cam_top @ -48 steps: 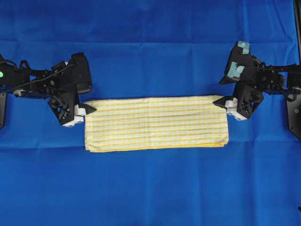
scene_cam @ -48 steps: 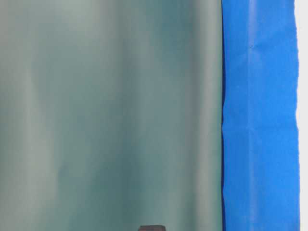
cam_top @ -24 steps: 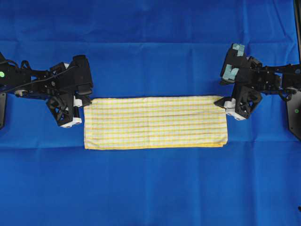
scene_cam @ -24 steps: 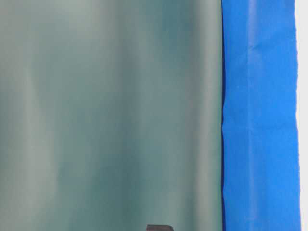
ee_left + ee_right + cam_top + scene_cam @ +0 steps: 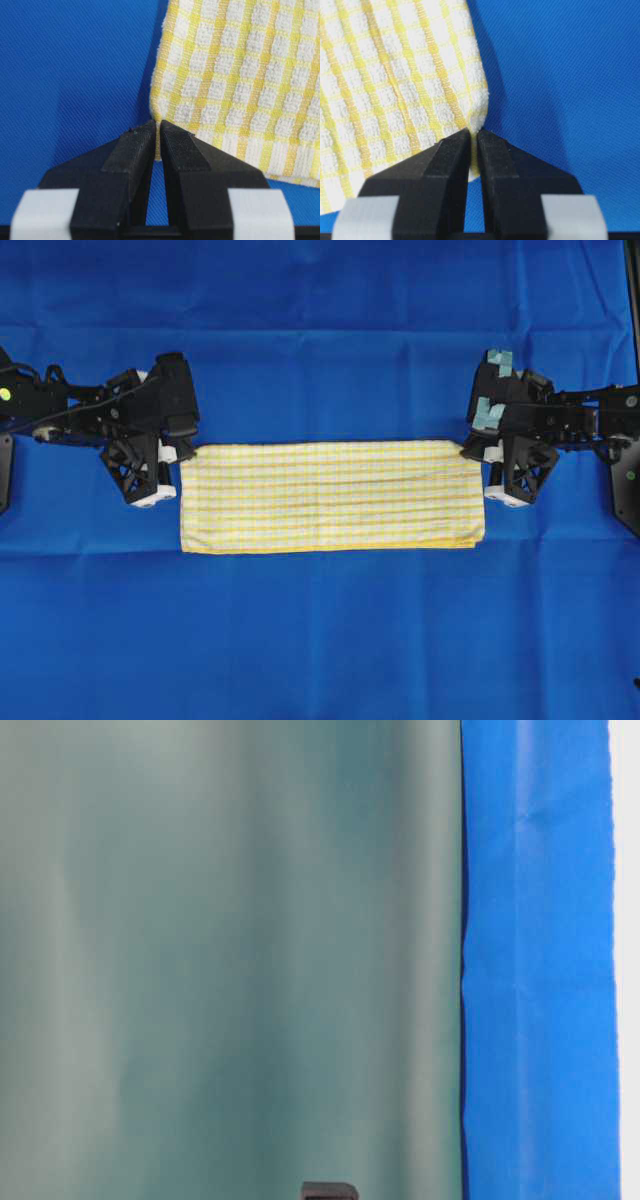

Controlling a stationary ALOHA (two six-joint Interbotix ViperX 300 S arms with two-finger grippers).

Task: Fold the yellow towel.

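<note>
The yellow towel lies flat as a long folded strip on the blue table cloth. My left gripper is at its far left corner, shut on that corner. In the left wrist view the towel's corner is pinched between the black fingertips of the left gripper. My right gripper is at the far right corner. In the right wrist view the right gripper is shut on the towel's corner.
Blue table cloth covers the whole surface around the towel. The table-level view shows a blurred grey-green surface and a strip of blue cloth.
Both grippers have shut on the towel's far corners, the left one first, then the right. The towel's far corners have drawn slightly toward the fingertips.
</note>
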